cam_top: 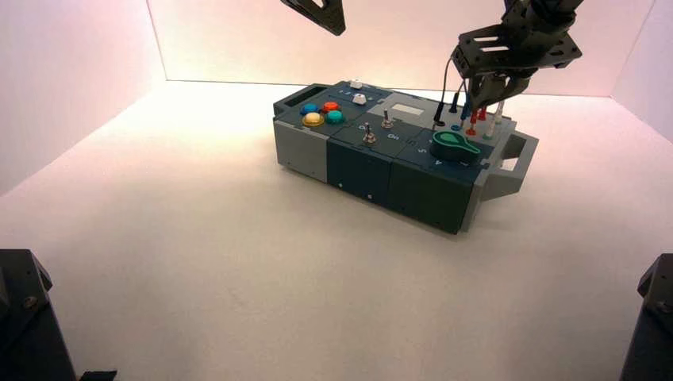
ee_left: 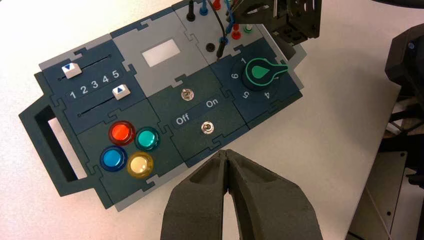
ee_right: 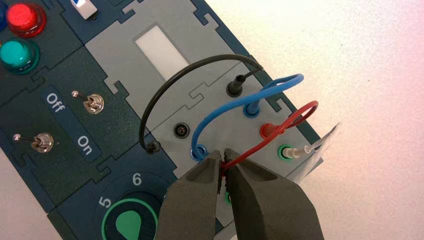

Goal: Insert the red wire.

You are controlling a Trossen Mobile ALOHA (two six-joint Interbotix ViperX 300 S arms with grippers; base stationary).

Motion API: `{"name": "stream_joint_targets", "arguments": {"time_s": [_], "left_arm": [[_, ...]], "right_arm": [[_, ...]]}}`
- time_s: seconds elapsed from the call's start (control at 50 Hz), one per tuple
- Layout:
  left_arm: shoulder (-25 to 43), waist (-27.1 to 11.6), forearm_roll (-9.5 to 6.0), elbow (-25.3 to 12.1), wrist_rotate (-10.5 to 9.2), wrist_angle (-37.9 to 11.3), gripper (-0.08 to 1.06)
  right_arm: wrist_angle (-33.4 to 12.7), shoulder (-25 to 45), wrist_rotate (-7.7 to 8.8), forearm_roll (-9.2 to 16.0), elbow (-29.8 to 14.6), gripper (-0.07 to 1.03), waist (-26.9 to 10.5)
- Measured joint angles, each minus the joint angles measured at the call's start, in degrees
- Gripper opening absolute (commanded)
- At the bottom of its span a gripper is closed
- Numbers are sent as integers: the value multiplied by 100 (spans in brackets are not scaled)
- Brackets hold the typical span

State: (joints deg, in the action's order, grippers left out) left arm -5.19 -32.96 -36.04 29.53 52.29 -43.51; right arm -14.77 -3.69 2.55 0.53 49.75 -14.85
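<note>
The red wire (ee_right: pixel 296 115) arcs up from its red plug (ee_right: pixel 266 130), which is seated in the grey socket panel (ee_right: pixel 225 125) at the box's right end. Its other end is pinched between the tips of my right gripper (ee_right: pixel 222 159), which is shut on it just above the panel, beside the blue socket (ee_right: pixel 199 151). From above, the right gripper (cam_top: pixel 486 94) hangs over the wires, and two red plugs (cam_top: pixel 474 119) show under it. My left gripper (cam_top: pixel 321 16) hovers shut, high over the box, holding nothing; its closed tips (ee_left: pixel 227 154) point near the toggle switches.
A blue wire (ee_right: pixel 220 111) loops between sockets on the same panel; a black wire has only one end plugged in. A white plug (ee_right: pixel 296 152) sits in a green socket. The green knob (cam_top: pixel 455 144) lies just in front, two toggle switches (cam_top: pixel 369 136) and coloured buttons (cam_top: pixel 321 113) further left.
</note>
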Motion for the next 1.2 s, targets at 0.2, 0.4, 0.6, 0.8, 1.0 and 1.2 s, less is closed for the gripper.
{"name": "stream_joint_targets", "arguments": {"time_s": [0.2,0.4,0.6,0.8,1.0,1.2], "left_arm": [[0,0,0,0,0,0,-3],[0,9,0,0,0,0,-3],[9,0,0,0,0,0,-3],[9,0,0,0,0,0,-3],[0,0,-9,0,0,0,-3],[0,0,0,0,0,0,-3]], "right_arm": [[53,44,0,9,0,-2,0],[62,62,0,9,9,-2,0],[26,44,0,44,53,-2,0],[-167,18,-9,88,79,-2,-9],[-211,26,-18,97,79,-2,-18],[-211,44,-18,97,79,-2,-9]]}}
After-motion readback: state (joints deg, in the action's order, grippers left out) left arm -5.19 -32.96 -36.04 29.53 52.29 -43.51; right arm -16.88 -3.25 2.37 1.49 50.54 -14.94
